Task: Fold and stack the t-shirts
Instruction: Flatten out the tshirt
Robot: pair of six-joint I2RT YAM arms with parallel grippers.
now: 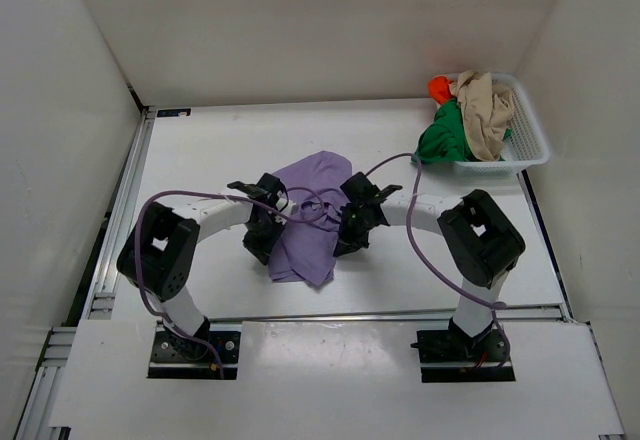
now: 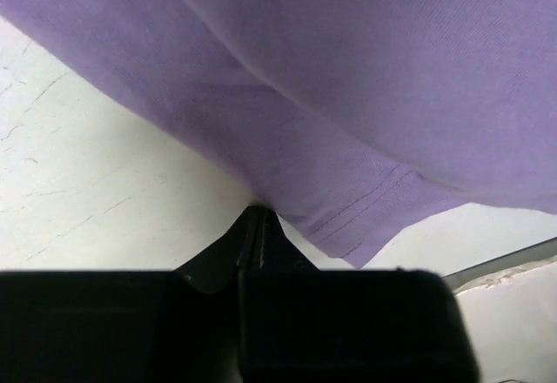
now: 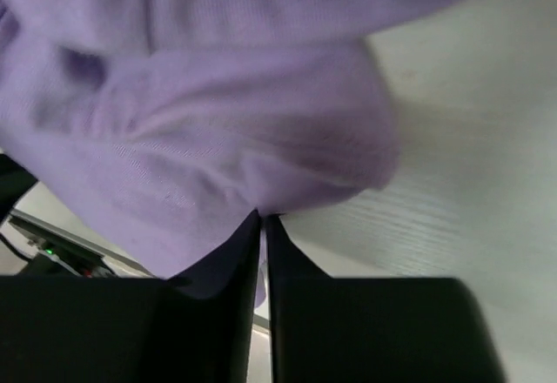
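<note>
The lilac purple t-shirt (image 1: 310, 215) lies bunched between my two grippers on the middle of the table. My left gripper (image 1: 262, 240) is shut on its left edge; the left wrist view shows the cloth (image 2: 348, 104) pinched at the fingertips (image 2: 258, 213), a hemmed corner lying free. My right gripper (image 1: 348, 237) is shut on its right side; the right wrist view shows the cloth (image 3: 200, 131) gathered at the closed fingertips (image 3: 263, 218). The beige tan t-shirt (image 1: 485, 110), bright green t-shirt (image 1: 440, 138) and orange-red t-shirt (image 1: 440, 87) lie heaped in the basket.
The white mesh basket (image 1: 532, 140) stands at the table's back right corner. White walls enclose the table on the left, back and right. Purple cables (image 1: 400, 160) loop from both arms over the table. A metal rail (image 1: 130, 200) runs along the left edge.
</note>
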